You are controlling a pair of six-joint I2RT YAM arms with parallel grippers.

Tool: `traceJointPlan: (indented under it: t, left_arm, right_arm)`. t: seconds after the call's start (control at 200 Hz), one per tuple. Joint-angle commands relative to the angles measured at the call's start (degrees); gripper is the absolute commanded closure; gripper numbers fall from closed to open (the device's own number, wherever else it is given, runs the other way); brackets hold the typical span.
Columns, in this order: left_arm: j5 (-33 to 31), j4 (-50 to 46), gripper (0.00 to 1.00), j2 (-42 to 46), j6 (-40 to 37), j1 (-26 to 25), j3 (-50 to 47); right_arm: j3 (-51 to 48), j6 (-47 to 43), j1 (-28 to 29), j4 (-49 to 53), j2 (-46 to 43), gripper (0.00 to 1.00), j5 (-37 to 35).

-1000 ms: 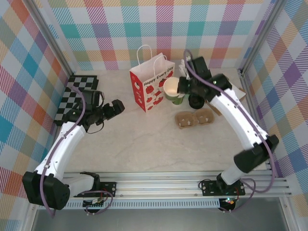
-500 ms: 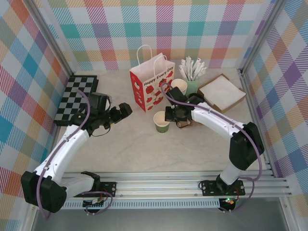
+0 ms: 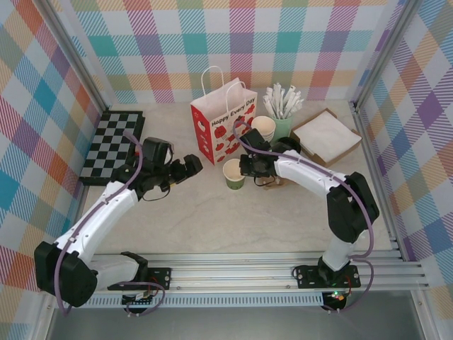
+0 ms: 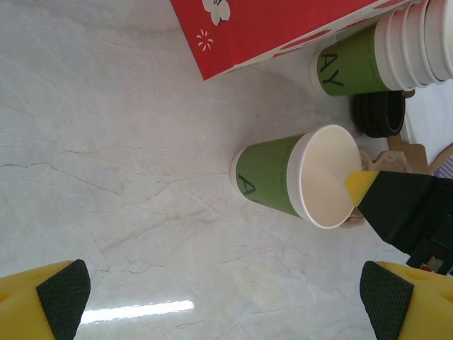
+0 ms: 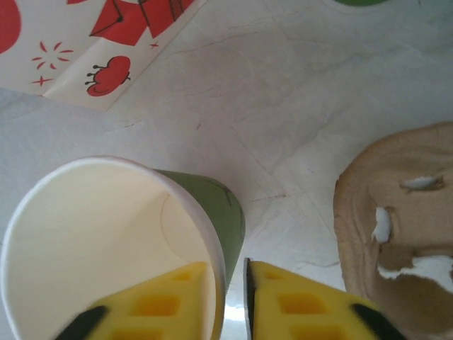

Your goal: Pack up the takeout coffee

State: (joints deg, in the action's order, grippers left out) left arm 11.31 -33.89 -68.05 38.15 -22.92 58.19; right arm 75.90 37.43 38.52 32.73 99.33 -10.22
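**Green cup stands lidless on the counter, right end effector at its rim**

The coffee cup (image 3: 233, 173) stands upright near the middle of the counter (image 3: 212, 227), just in front of the red-and-white paper bag (image 3: 219, 127). It is a small tapered paper cup with a green outside, a cream inside and a rolled white rim. There is no lid on it, and from here it looks empty. The brown cardboard carrier (image 5: 396, 234) lies flat just beside it, its moulded pulp rough and torn pale in spots. A black lid (image 4: 379, 113) rests further back, by the stack of cups (image 3: 263, 127).

The right end effector (image 3: 248, 166) straddles the cup's rim – one yellow finger inside, one outside, the gap between them narrow. I cannot tell whether it is pressing on the wall or merely sitting around it. The left end effector (image 3: 191, 168) hovers to the cup's left with its jaws spread wide and nothing between them.

The counter is pale stone-look, faintly veined and glossy enough to catch a light strip. Pastel plaid walls close in three sides. A black-and-white checkered mat (image 3: 113, 142) lies at the far left, and white stirrers (image 3: 283, 103) and a brown tray of napkins (image 3: 327, 136) sit at the far right.
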Motion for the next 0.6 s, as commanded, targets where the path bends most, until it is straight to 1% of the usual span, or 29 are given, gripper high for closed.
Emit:
traceJointPlan:
  t: [0.0, 0.03, 0.12, 0.165, 0.21, 0.26, 0.3, 0.355, 0.425, 0.455, 0.51, 0.56, 0.595]
  left_arm:
    - [-0.48, 1.2, 0.0, -1.15, 0.5, -1.37, -0.28]
    - [-0.79, 1.13, 0.0, -1.43, 0.67, -1.5, -0.11]
    - [-3.56, 1.16, 0.0, -1.41, 1.71, -1.9, 0.1]
    - [-6.87, 0.32, 0.0, -1.19, 3.23, -2.13, 0.24]
    - [-8.78, 0.27, 0.0, -1.06, 4.21, -2.18, 0.07]
    - [-9.44, 0.74, 0.0, -1.39, 4.93, -2.22, -0.17]
    - [-9.37, 1.26, 0.0, -1.92, 5.42, -2.21, -0.11]
    - [-8.14, 2.3, 0.0, -3.13, 5.96, -2.17, -0.03]
    - [-6.5, 3.33, 0.0, -5.07, 6.78, -2.22, 0.25]
    - [-6.04, 3.63, 0.0, -5.87, 7.02, -2.21, 0.42]
    - [-5.26, 4.33, 0.0, -7.05, 7.28, -2.22, 0.63]
    - [-4.9, 4.62, 0.0, -7.78, 7.35, -2.21, 0.86]
    - [-5.02, 4.75, 0.0, -8.05, 7.52, -2.22, 0.98]
  right_arm:
    - [1.74, -0.5, 0.02, 2.18, -2.25, 0.57, 1.25]
    - [2.24, -1.2, -0.19, 2.86, -3.37, 0.5, 2.17]
    - [3.13, -2.56, -2.14, 5.57, -7.42, 0.36, 3.57]
    - [2.27, -2.38, -4.42, 6.36, -9.92, 0.32, 3.95]
    - [0.34, -2.32, -7.17, 6.15, -12.55, 0.29, 4.06]
    - [-2.36, -3.53, -10.98, 5.21, -14.98, 0.28, 4.4]
    - [-4.43, -6.71, -14.5, 3.75, -16.32, 0.28, 6.45]
    - [-6.42, -15.23, -19.02, 1.24, -16.93, 0.3, 10.49]
    - [-8.09, -27.11, -22.95, -1.37, -16.22, 0.35, 11.52]
    - [-8.91, -32.2, -24.77, -2.86, -15.71, 0.36, 13.12]
    - [-10.37, -38.16, -28.37, -6.09, -14.67, 0.39, 17.96]
    - [-11.3, -42.42, -31.7, -8.9, -13.51, 0.4, 24.19]
    - [-11.72, -47.09, -33.49, -10.43, -12.52, 0.4, 28.96]
